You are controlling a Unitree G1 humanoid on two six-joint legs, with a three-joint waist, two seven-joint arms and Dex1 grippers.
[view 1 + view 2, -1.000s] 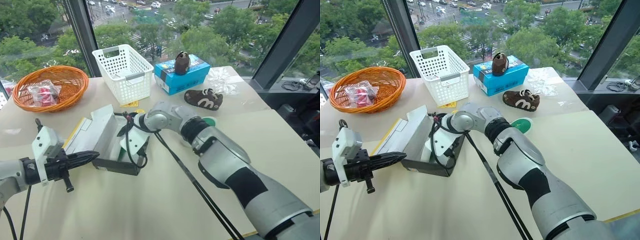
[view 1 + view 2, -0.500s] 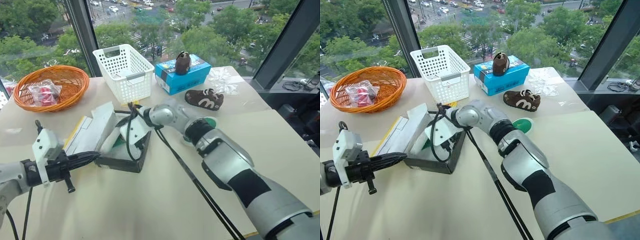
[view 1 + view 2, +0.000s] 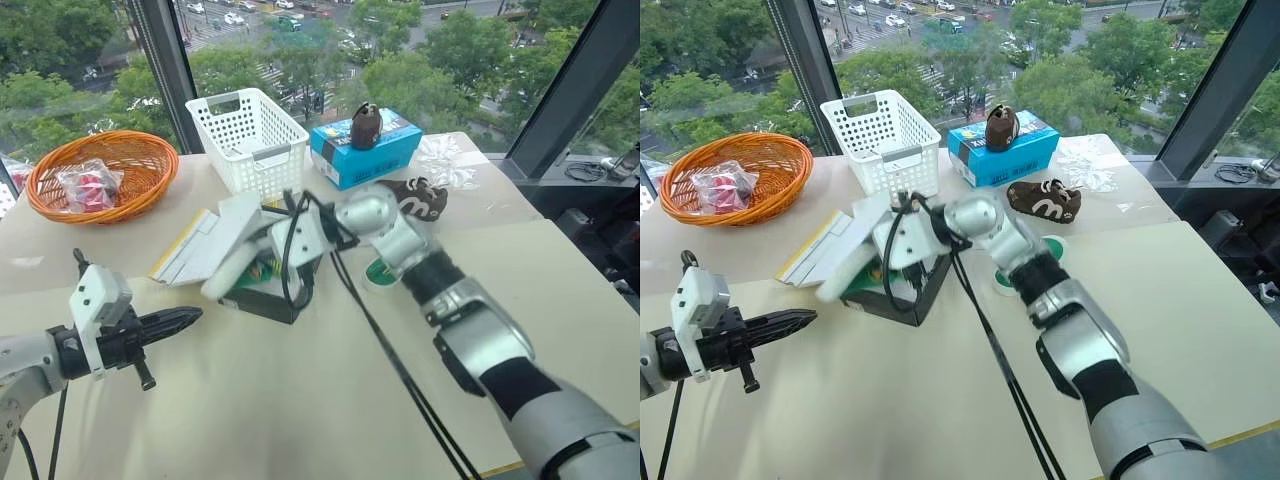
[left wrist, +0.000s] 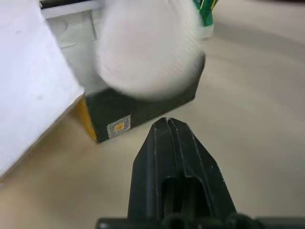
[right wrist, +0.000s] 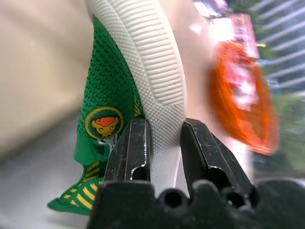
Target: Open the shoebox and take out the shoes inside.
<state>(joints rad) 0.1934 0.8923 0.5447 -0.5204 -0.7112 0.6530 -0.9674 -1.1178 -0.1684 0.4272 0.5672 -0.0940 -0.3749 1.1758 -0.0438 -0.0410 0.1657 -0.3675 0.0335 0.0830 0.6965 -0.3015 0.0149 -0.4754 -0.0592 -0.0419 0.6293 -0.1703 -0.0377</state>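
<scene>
My right gripper (image 5: pixel 162 143) is pinching one of the shoes (image 3: pixel 232 270) by the white edge of its sole, one finger on each side, with the green knit and a round duck badge visible beside the fingers in the right wrist view. That shoe is held above the dark base of the shoebox (image 3: pixel 262 297), its white toe pointing toward my left side and hanging past the box's edge. The shoebox sits open near the middle of the tabletop (image 3: pixel 300 400), its lid (image 3: pixel 205 243) folded back on the far-left side, white inside facing up, yellow showing along its edge. A second green shoe (image 3: pixel 385 270) lies on the tabletop just to the right of my right forearm, partly hidden by it. My left gripper (image 3: pixel 178 321) has its fingers pressed together and holds nothing; it hangs over the bare tabletop in front of the box, apart from it, pointing toward its near corner, which the left wrist view shows with a small label on the dark side. Behind the shoebox stands a white basket (image 3: pixel 248 143). An orange wicker basket (image 3: pixel 100 175) with a wrapped red item inside sits at the far left. A blue box (image 3: pixel 365 148) at the far side carries one brown shoe (image 3: pixel 365 125) on top, and another brown shoe (image 3: pixel 420 196) lies near it on the tabletop.
</scene>
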